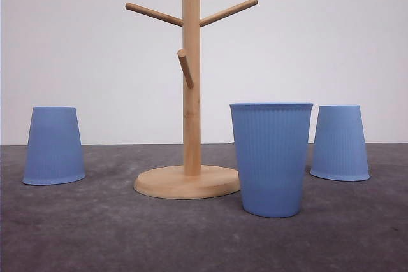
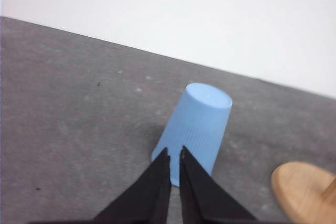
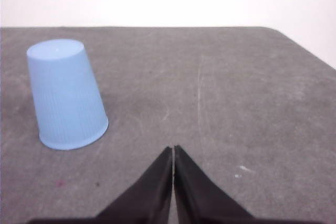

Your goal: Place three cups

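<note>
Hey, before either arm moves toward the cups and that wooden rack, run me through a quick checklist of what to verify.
1. Left tool empty: ok, its fingers are nearly together with nothing between.
2. Right tool empty: ok, shut on nothing.
3. Left cup standing steady: ok, upside down on the table.
4. Right cup standing steady: ok, upside down.
5. Middle cup upright: ok, mouth up beside the rack's base.
6. Wooden rack pegs free: ok, no cup hung.

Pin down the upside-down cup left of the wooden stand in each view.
Front view: the cup stands upside down at far left, apart from the stand.
Left wrist view: the same cup sits just beyond the left claw.
Shared landmark: the stand's round base, beside the cup.
</note>
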